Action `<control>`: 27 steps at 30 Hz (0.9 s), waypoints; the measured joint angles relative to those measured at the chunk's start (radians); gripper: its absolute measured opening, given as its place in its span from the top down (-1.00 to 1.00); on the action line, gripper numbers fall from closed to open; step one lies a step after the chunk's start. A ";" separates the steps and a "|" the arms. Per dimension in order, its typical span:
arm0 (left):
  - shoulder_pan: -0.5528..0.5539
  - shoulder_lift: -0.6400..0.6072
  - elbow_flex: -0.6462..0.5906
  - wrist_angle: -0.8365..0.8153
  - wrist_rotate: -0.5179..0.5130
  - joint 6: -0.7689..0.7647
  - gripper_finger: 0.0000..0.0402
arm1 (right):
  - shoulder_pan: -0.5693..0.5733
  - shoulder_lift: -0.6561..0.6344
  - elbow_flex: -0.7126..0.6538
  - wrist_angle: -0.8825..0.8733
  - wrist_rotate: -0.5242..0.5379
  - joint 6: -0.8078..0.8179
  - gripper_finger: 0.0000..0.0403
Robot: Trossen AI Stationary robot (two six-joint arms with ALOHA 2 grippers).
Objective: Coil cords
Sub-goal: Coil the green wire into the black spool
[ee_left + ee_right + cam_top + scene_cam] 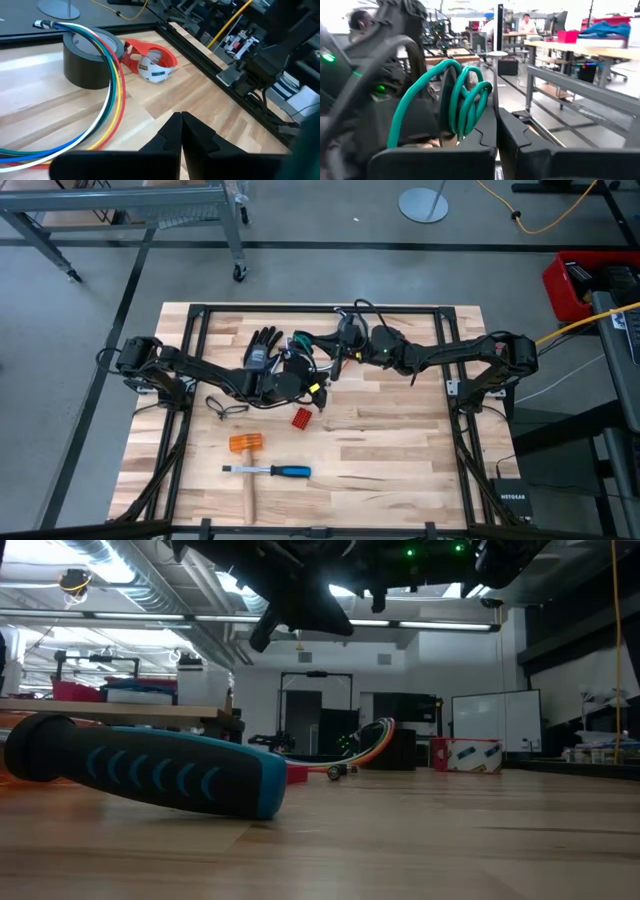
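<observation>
A flat bundle of blue, green, yellow, orange and red wires (107, 107) lies on the table and arches over a dark tape roll (87, 55); it also shows in the low view (365, 735). A green cord (465, 97) stands in upright loops between my two grippers (300, 340). A pair of black-framed glasses (225, 408) lies on the table's left part. My left gripper (180, 122) is shut and empty above the table's middle (308, 387). My right gripper (496, 117) is shut, right beside the green loops (342, 348). My right gripper has the green cord's loops (470, 120) standing against the outer side of one finger (482, 132). That finger hides the loops' lower ends, so I cannot tell whether it touches the cord. A thin dark strip sticks up from between the shut fingers.
A red tape dispenser (150, 60) sits by the tape roll. Black gloves (262, 345) lie at the far left of the middle. A small red piece (302, 418), an orange-headed mallet (245, 444) and a blue-handled screwdriver (275, 471) lie nearer. The black frame (320, 309) rims the table.
</observation>
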 joint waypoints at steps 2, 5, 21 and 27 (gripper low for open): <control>0.000 0.000 0.000 -0.004 -0.001 0.004 1.00 | 0.000 0.000 0.000 0.018 -0.012 0.000 1.00; -0.001 0.000 0.000 -0.032 -0.002 -0.003 1.00 | 0.000 0.000 0.000 0.038 -0.014 0.000 1.00; -0.008 0.000 0.000 -0.212 0.012 -0.129 1.00 | -0.036 0.000 0.000 0.154 -0.157 0.086 1.00; -0.031 0.000 0.000 -0.353 0.061 -0.219 1.00 | -0.065 0.000 0.000 0.150 -0.183 0.087 1.00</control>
